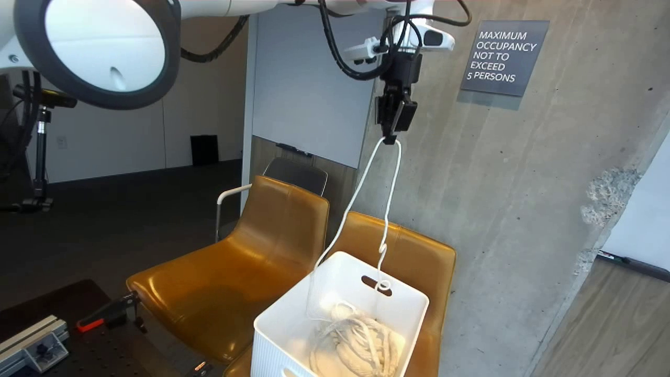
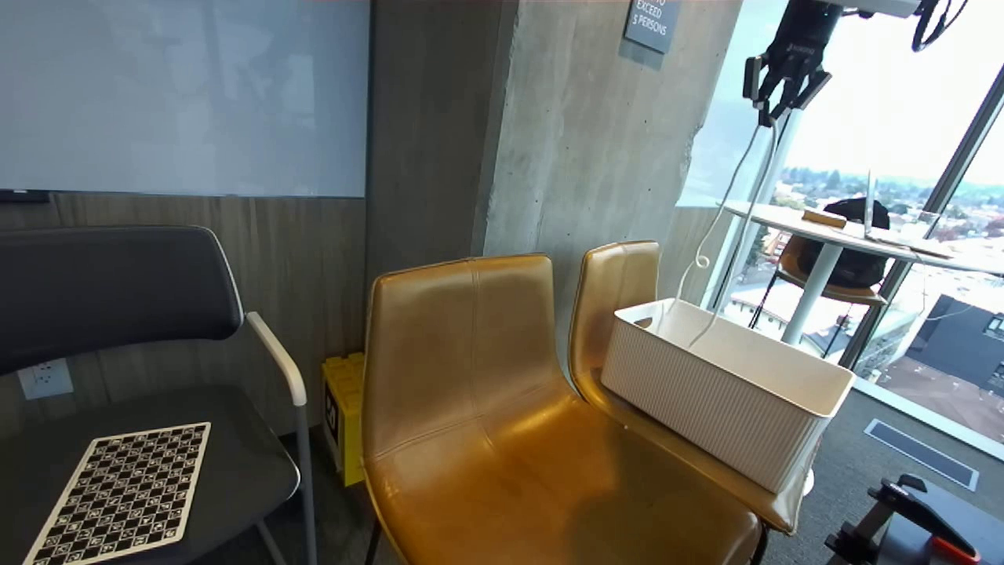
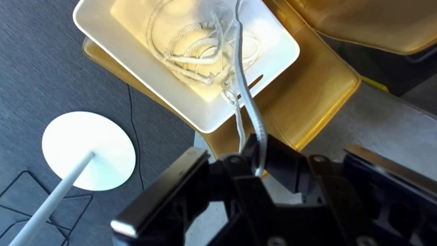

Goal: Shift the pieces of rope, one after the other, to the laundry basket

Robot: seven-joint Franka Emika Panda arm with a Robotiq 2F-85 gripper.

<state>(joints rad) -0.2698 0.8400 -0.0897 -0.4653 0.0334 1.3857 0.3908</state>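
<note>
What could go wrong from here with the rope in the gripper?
1. The gripper pinches the rope high above the laundry basket; on release, the top may flop over the rim onto the tan-brown chair beneath.
2. In an exterior view the rope's curl shows against the handle cut-out; it might snag there.
3. Its lower lengths hang into the basket, where more rope lies coiled; any lift could drag that out if they have tangled.

Basket [image 3: 170,85] cropped above (wrist view).
</note>
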